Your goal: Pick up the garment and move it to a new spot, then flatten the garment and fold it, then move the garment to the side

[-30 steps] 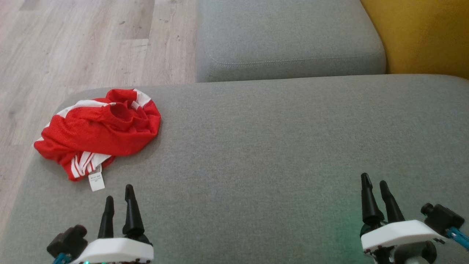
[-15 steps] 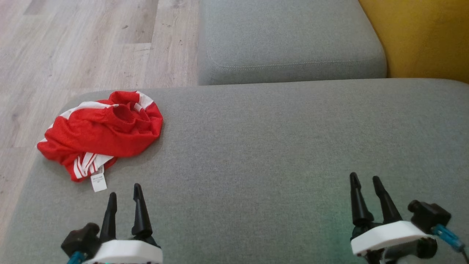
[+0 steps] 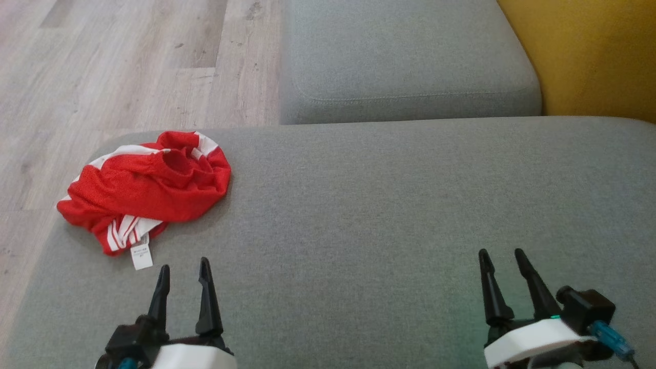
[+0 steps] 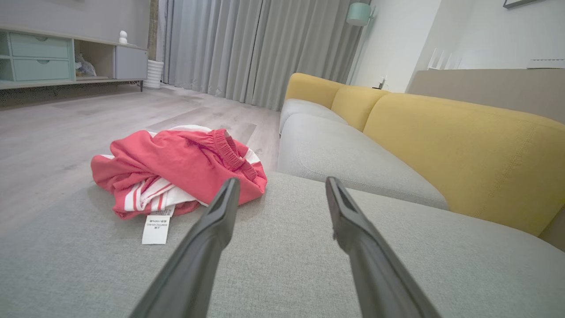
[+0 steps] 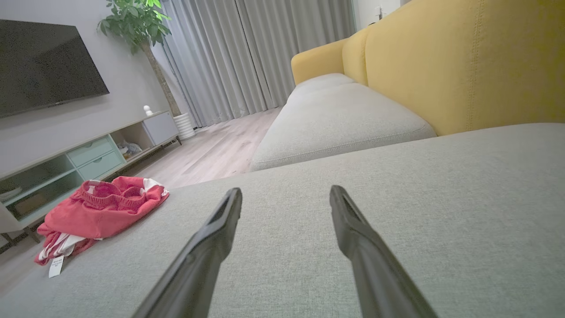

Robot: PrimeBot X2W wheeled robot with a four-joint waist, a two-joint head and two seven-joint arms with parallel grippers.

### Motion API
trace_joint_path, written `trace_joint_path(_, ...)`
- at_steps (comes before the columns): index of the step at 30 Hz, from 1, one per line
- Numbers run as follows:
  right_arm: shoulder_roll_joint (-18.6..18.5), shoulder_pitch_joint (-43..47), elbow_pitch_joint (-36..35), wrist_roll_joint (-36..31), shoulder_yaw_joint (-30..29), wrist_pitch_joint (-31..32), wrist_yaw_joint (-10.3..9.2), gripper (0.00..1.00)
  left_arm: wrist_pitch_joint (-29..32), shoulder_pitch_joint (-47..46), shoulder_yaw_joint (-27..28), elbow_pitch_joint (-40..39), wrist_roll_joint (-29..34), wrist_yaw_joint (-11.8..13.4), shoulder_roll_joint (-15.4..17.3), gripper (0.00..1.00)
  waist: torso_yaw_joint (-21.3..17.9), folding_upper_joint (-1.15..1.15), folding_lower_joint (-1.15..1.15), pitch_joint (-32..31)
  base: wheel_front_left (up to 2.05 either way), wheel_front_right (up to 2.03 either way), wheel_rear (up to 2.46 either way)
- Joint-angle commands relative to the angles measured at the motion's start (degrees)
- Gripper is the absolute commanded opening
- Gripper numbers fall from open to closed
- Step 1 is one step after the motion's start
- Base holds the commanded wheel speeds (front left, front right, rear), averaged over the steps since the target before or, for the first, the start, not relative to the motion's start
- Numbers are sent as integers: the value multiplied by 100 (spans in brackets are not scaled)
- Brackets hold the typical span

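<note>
While the red garment (image 3: 146, 189) lies crumpled at the far-left corner of the cushion (image 3: 384, 230), probably light and limp and best pinched at its waistband (image 3: 177, 160), the left gripper (image 3: 184, 264) and right gripper (image 3: 500, 252) hover over the cushion's near edge, parted and empty.

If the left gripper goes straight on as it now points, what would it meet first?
Probably the right edge of the crumpled red garment on the grey fabric cushion; the left gripper might only graze it.
</note>
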Motion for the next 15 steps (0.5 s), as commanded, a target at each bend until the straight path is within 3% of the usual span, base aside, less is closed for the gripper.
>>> trace_joint_path(1,-49,-183,-217,-196,68,-116,-4,100,-80,-155,83,-212,208,48,20,100,3,0,0,-9,0,0,0)
trace_joint_path(15,-54,-99,-127,-1125,-264,-335,-4,100,-300,-81,-31,-109,1000,38,22,100,-36,0,0,-59,0,0,0)
